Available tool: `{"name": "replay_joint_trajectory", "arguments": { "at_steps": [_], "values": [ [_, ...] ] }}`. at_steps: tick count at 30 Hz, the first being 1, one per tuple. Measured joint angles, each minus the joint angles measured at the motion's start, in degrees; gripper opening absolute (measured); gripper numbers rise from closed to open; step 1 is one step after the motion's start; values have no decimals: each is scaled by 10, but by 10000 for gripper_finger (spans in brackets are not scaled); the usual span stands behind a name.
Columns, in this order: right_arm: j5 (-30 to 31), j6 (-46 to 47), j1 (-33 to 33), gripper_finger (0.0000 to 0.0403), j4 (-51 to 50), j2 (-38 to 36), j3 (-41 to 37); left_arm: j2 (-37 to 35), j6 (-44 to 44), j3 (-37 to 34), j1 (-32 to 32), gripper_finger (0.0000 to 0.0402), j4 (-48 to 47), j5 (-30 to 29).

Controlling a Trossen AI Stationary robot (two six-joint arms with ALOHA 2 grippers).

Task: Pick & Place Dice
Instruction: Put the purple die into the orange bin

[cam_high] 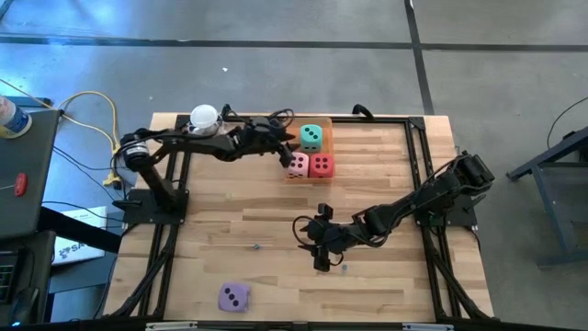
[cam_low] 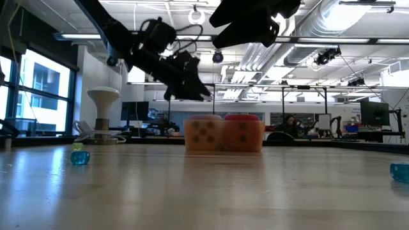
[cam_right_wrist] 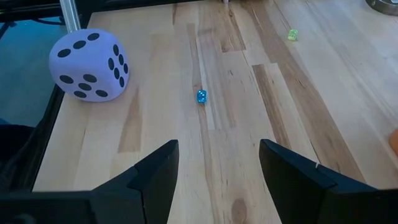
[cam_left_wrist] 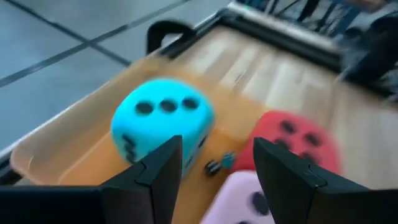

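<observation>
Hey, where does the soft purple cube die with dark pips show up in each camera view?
High view: soft purple cube die with dark pips near the bottom edge, left of centre.
Low view: not in it.
Left wrist view: not in it.
Right wrist view: upper left.
Shared landmark: the tiny blue die on the wooden table, also in the high view.

Pink die (cam_left_wrist: 249,199) cut off, blurred.

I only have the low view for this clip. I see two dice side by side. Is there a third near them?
Observer: Yes, a teal die sits behind the pink die and red die, in a shallow tray.
Operator: The fourth?
Observer: The purple die lies alone near the table's front edge.
Operator: Is either arm holding one?
Observer: No. The left gripper is open above the tray; the right gripper is open, empty, facing the purple die.
</observation>
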Motion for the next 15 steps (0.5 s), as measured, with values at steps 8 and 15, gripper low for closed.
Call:
{"name": "replay_joint_trajectory", "arguments": {
  "at_steps": [8, 15],
  "values": [
    [-12, 3, 0, 215, -1, 0, 0, -114, -16, 0, -7, 191, -102, 116],
    [-15, 4, 0, 215, -1, 0, 0, -163, -22, 0, -37, 191, -245, 257]
  ]
}}
